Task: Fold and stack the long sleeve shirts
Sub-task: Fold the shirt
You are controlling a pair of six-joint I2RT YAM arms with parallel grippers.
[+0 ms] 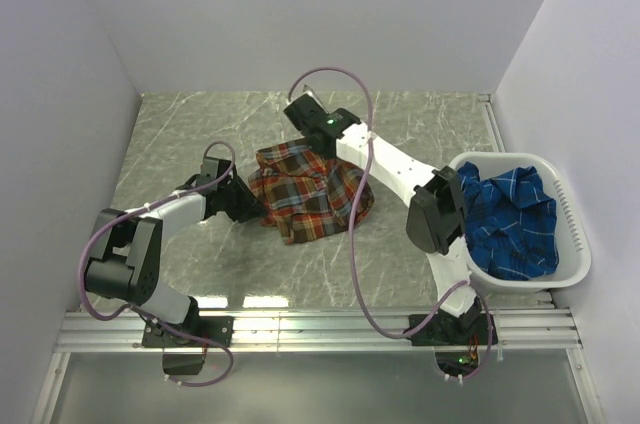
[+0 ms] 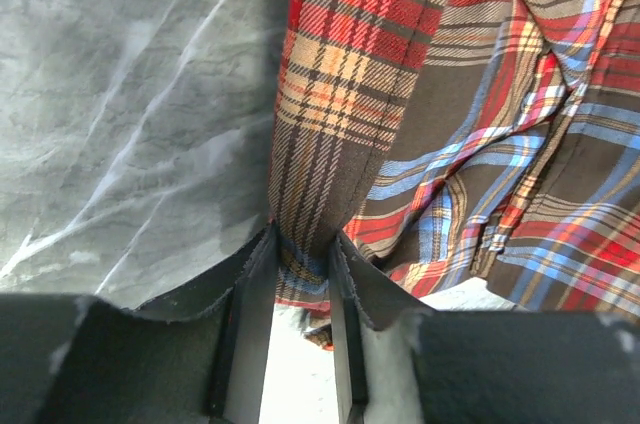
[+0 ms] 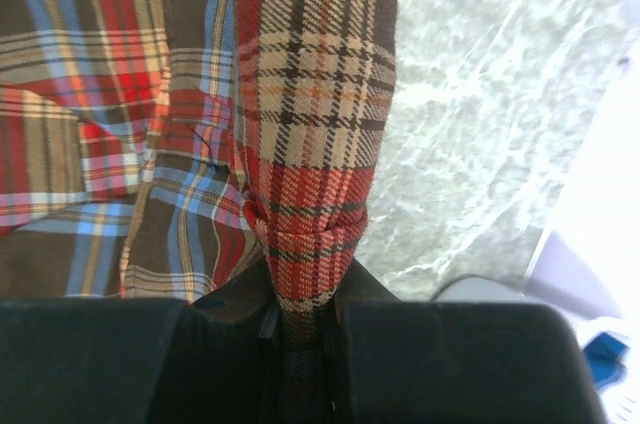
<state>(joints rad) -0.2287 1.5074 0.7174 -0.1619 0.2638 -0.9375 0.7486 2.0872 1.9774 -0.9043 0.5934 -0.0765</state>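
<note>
1. the red plaid shirt [image 1: 310,194] lies bunched in a loose heap on the middle of the table [image 1: 190,134], not yet spread flat. the blue plaid shirt [image 1: 510,219] sits crumpled in the white basket [image 1: 577,234] to the right, well apart from it.
2. the left gripper [image 2: 303,236] is at the heap's left edge, its fingers drawn close with a narrow fold of the red cloth pinched between them.
3. the right gripper [image 3: 300,289] is at the heap's far side, clamped on a gathered, rolled edge of the same shirt.
4. the cloth looks light, soft and limp. it likely sags and drapes wherever it is not held, and a lifted corner drags the rest behind it.
5. the woven cotton surface looks grippy rather than slippery, so a thin pinch probably holds, though a single layer could slide out under a pull.
6. sensible holds are seams, hem or shoulder edges, well apart from each other, so the shirt opens flat between the two arms.
7. buttons and collar add stiff lumps that may catch in a fold.
</note>
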